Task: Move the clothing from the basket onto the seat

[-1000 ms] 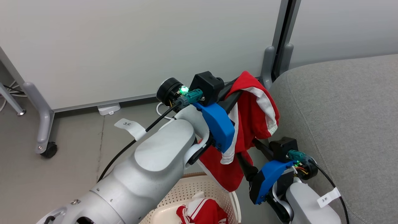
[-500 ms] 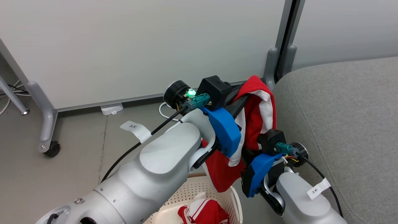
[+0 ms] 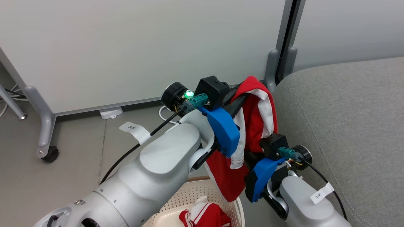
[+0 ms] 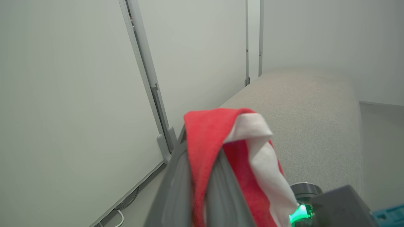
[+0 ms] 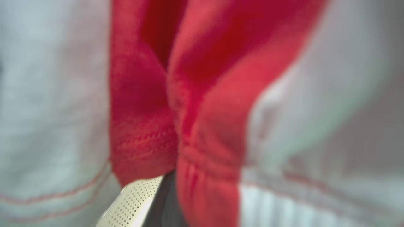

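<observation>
— So where is the red-and-white garment [image 3: 257, 116]?
— Hanging in the air above the basket [image 3: 195, 192], just beside the edge of the seat [image 3: 341, 119], not on it. The left hand [image 3: 240, 97] is clenched on its top fold.
— And the right hand [image 3: 252, 156]?
— Clenched too, pinching the cloth lower down. A second garment [image 3: 208, 216] lies in the basket.

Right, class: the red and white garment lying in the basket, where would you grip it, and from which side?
I'd pinch the garment at its raised white-striped fold, coming straight down from above: it lies bunched low inside the basket, whose walls block the sides.
</observation>
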`<state>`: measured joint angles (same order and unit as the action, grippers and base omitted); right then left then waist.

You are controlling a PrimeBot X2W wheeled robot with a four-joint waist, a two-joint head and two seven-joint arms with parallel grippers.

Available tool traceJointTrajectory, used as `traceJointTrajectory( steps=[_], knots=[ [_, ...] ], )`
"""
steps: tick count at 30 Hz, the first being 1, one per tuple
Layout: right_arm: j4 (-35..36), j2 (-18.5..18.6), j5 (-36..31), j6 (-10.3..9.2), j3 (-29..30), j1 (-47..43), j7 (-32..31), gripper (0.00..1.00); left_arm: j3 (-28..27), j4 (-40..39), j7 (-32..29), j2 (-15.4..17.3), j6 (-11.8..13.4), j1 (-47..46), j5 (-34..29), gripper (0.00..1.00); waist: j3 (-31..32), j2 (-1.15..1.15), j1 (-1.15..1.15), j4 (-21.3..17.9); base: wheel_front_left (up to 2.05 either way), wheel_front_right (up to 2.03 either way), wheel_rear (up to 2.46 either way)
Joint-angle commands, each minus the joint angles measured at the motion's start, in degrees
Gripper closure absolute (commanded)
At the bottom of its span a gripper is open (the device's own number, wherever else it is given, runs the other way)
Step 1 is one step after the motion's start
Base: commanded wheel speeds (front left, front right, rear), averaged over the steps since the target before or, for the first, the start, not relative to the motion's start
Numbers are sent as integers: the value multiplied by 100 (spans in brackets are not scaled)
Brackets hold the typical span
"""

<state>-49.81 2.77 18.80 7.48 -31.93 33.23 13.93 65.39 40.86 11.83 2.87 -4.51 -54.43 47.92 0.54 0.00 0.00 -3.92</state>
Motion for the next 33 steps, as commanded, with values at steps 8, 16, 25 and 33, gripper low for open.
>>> traceJointTrajectory(
  steps=[8,16,25,33],
  knots=[
    [-59,20,40,3,-1,151,53,100,35,145,107,3,52,-100,54,60,0,0,0,-10,0,0,0],
    [-116,20,-17,3,35,128,90,100,90,289,93,4,14,32,151,0,3,0,0,-17,0,0,0],
    [-137,20,-82,3,85,151,97,100,-62,379,244,155,57,270,236,0,-32,0,0,-39,0,0,0],
    [-172,20,-314,3,351,93,112,100,-603,19,341,603,266,941,178,0,-106,0,0,10,0,0,0]
  ],
)
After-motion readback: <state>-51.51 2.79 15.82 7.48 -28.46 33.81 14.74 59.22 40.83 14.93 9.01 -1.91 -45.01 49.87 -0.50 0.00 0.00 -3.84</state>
